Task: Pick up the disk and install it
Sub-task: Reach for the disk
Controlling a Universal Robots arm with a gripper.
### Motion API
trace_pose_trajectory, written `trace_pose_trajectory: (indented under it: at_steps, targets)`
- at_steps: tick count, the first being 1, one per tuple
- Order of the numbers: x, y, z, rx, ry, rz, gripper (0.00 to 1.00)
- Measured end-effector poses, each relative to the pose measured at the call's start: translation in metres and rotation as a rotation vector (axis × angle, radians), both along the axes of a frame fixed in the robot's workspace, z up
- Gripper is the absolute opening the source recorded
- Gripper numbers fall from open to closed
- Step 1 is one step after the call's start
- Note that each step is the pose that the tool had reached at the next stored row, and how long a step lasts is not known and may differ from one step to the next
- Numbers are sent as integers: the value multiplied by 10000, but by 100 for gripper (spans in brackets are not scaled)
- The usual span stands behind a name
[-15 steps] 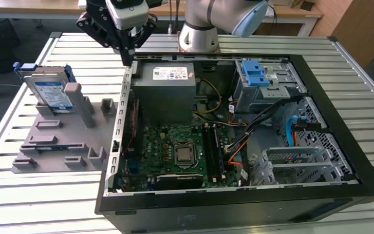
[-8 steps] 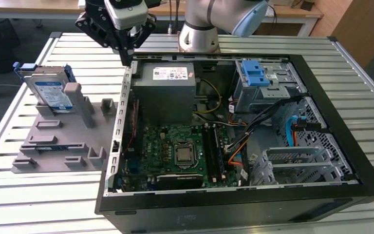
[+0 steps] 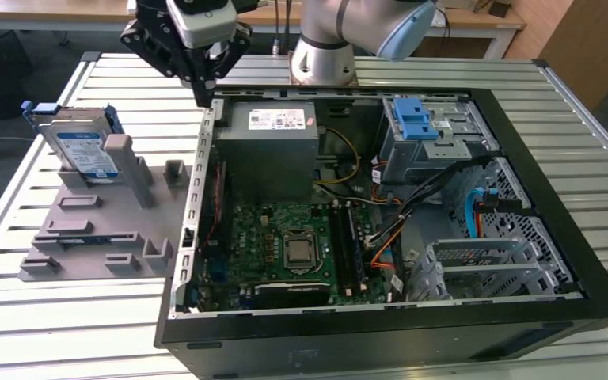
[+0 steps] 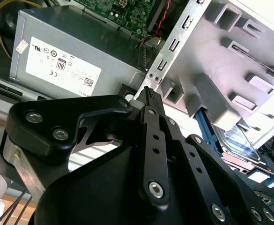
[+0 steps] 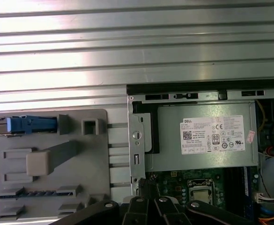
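The disk, silver with a blue-and-white label and blue rails, leans upright in a grey holder on the table, at the exterior view's left of the open computer case. My gripper hangs above the case's back left corner, to the right of and behind the disk. Its black fingers are shut together with nothing between them. The second wrist view has the fingertips over the case's edge and the disk beyond the holder. In the first wrist view the disk's blue rail lies away from the gripper.
Inside the case are a grey power supply, the motherboard and a metal drive cage with two blue tabs at the back right. Cables cross the right side. The slatted metal table surrounds the case.
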State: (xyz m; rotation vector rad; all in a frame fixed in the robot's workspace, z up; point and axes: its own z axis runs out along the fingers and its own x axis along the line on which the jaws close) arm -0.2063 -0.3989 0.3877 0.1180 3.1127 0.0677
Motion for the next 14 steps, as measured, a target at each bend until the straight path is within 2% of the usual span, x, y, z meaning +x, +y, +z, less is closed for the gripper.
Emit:
trace_pose_trajectory:
  at_steps: [14]
  targets:
    - [-45,0,-2,0,0,0,11]
